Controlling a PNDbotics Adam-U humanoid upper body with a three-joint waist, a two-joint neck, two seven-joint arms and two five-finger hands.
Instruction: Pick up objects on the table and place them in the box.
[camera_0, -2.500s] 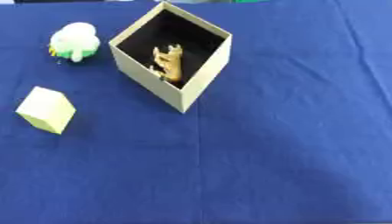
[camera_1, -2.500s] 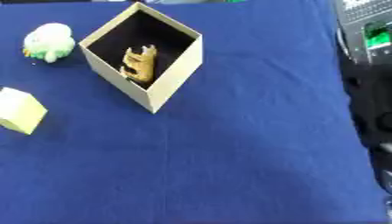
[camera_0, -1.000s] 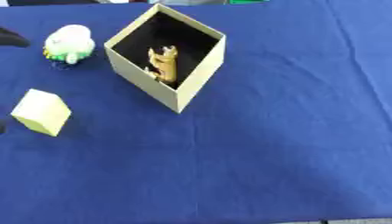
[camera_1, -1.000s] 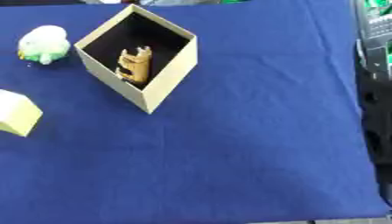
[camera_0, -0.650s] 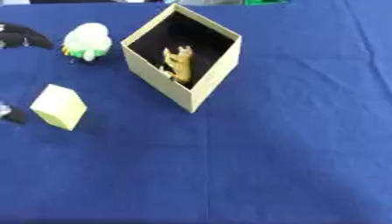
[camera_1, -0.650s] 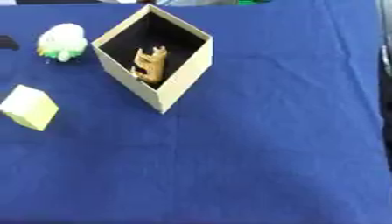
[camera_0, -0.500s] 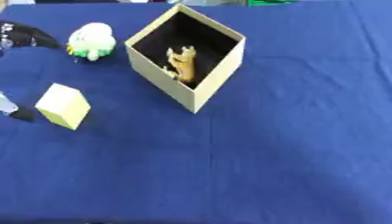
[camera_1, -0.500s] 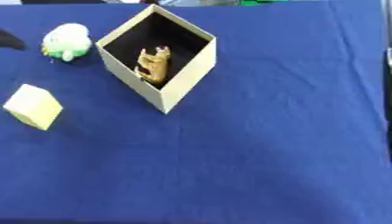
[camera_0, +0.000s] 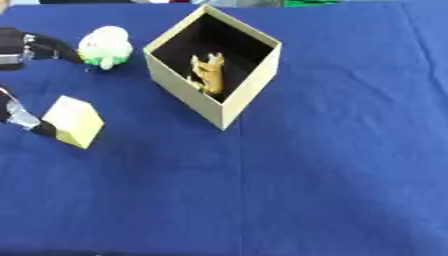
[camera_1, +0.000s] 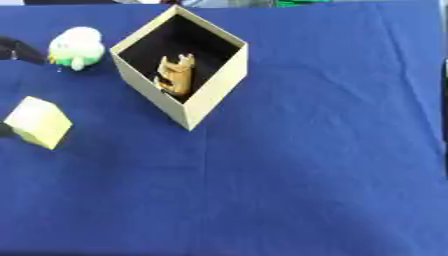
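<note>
Box (camera_0: 219, 102) sits at about 11 o'clock of the left eye view, open top, standing cornerwise on the blue tablecloth (camera_0: 332, 165). Tan toy animal (camera_0: 208, 74) already lies inside it, against the dark interior.

Two things remain outside. Green and white plush toy (camera_0: 105, 46) lies at 10 o'clock, just beside the box's left corner but apart from it. Yellow block (camera_0: 74, 121) lies at 9 o'clock, tilted onto an edge or corner, well apart from the box.

Left hand (camera_0: 35, 47) comes in at the left edge. One dark finger or thumb points toward the plush toy, its tip at or just short of the toy; contact cannot be confirmed. A second part of the hand (camera_0: 19, 116) shows lower down, its tip just beside the block's left face. Fingers look spread wide, holding nothing. Right hand shows only as a sliver at the right edge of the right eye view.

Step in hand, as judged: the reach for the next pick, with one of three items done. Which item is the target cannot be told, as the hand spans both. Next move calls for centring on one item, closing round it, lifting clear of the box wall, then carrying it toward 3 o'clock over the opening.
</note>
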